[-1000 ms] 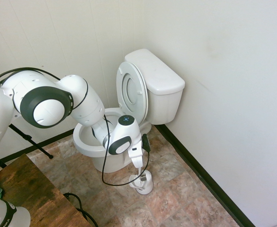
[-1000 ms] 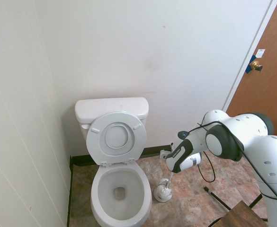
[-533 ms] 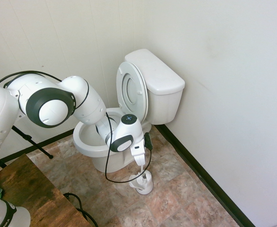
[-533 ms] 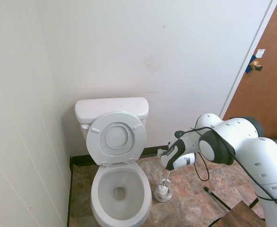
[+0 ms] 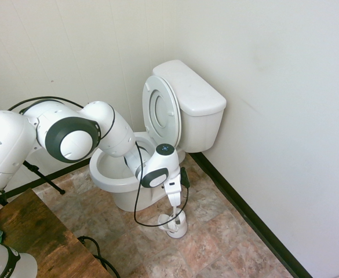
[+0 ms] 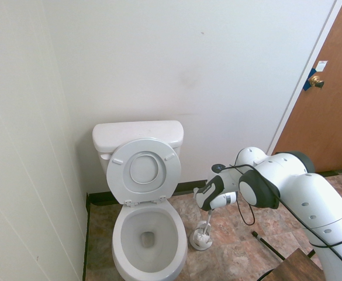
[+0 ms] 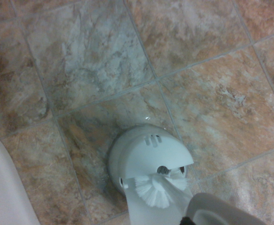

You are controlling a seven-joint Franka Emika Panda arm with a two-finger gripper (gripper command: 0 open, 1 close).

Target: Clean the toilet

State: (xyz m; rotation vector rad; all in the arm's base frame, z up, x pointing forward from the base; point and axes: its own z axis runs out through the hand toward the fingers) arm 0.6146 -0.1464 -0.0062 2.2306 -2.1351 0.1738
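We are seeing the toilet (image 6: 147,234) standing in the corner, its long axis running from tank at the wall out to the bowl, seat raised. Our gripper (image 5: 174,204) is pointing straight down beside the bowl, pinching the brush (image 7: 154,190) handle over the brush holder (image 5: 174,225) on the tiled floor (image 7: 94,56).
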